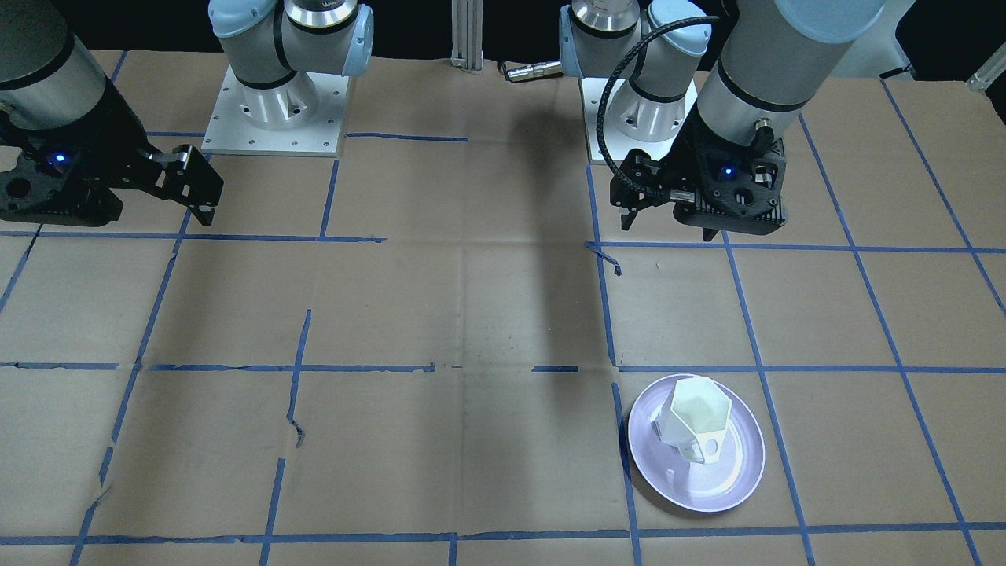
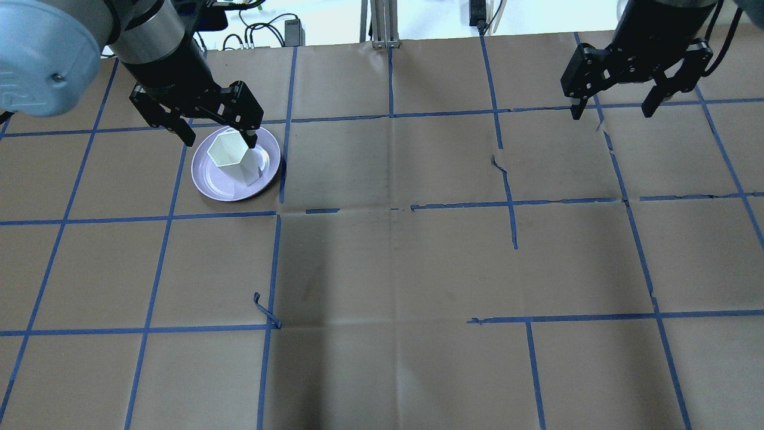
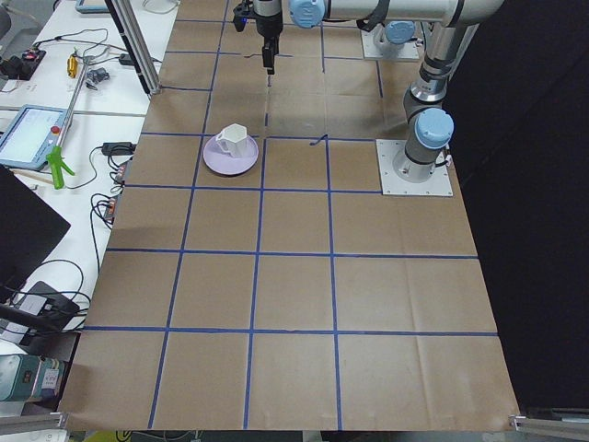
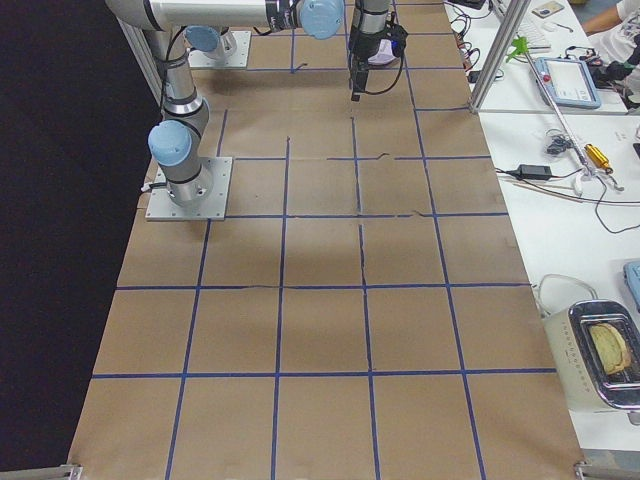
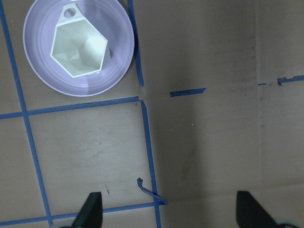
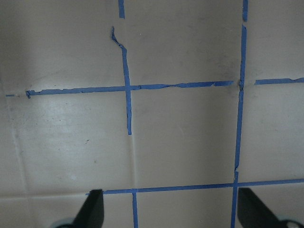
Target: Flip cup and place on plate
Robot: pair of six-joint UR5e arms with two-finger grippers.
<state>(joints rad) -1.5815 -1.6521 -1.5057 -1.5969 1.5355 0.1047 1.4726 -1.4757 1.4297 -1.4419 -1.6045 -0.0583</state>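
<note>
Nothing can be read with certainty. The metal ring on an arm joint [image 1: 321, 9] carries faint lettering, but the top edge of the front-facing view cuts it off and it stays illegible. The lit screen of a tablet [image 3: 28, 134] on the side bench shows only blurred patches. A second screen [image 4: 567, 80] in the right side view is also too small to make out.

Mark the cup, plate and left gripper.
cup [image 1: 702, 407]: front-facing view, inside its open hexagonal mouth.
plate [image 1: 707, 495]: front-facing view, bare rim nearest the camera.
left gripper [image 1: 670, 226]: front-facing view, midway between its open fingertips.
</note>
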